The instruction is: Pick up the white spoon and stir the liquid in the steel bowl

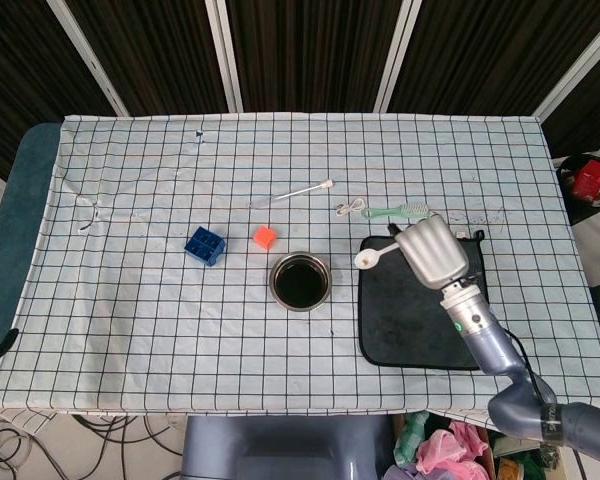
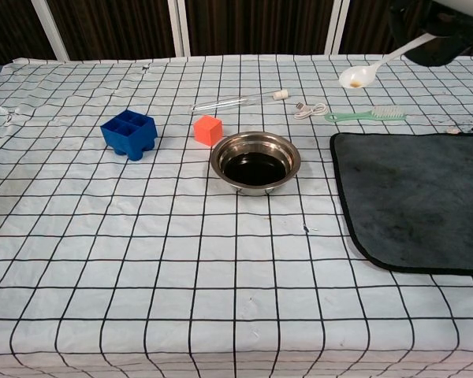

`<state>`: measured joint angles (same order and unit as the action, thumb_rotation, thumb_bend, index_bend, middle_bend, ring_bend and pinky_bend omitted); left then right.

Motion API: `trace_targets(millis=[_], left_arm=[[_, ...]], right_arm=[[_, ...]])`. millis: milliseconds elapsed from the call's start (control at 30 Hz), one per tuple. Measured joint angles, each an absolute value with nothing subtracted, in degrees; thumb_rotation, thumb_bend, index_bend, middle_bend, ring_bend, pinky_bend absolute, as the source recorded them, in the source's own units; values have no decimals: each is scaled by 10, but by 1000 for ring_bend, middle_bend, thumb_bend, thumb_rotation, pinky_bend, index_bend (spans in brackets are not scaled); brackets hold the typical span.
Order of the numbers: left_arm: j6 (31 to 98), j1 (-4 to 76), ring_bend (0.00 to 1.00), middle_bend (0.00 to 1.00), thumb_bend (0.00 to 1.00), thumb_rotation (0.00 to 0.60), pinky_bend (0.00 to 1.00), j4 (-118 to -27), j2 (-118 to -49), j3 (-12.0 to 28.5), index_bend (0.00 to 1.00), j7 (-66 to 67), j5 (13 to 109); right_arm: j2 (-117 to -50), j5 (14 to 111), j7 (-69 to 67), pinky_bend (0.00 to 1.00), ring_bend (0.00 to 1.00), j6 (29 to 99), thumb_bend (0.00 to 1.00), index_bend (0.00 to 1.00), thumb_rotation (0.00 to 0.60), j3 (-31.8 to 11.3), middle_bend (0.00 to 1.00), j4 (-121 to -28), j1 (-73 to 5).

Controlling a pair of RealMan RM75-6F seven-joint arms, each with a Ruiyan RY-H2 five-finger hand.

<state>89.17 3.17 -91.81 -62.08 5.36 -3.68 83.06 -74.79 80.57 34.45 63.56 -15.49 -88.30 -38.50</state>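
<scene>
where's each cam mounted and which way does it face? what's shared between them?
Head view: high above the near table edge, looking steeply down at the whole table; shows the right hand and its arm.
Chest view: low at the near edge, looking across the tabletop toward the far curtains; only a bit of the right hand at top right.
Shared: white spoon held aloft, steel bowl, dark mat, blue tray.
</scene>
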Motion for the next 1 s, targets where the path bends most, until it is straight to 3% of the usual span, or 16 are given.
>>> trace_targets(millis=[333,1000], left_arm=[[878,36,0,15,220,600,19,-907,-622,65,96,-47,806],[881,36,0,15,220,600,20,-911,-633,75,96,-8,781]], right_arm=[[-853,892,383,1000,1000,650,385,612,600,-145,897,-741,-454],[-959,1052,397,1000,1000,749,379,628,600,-67,899,-555,-502]])
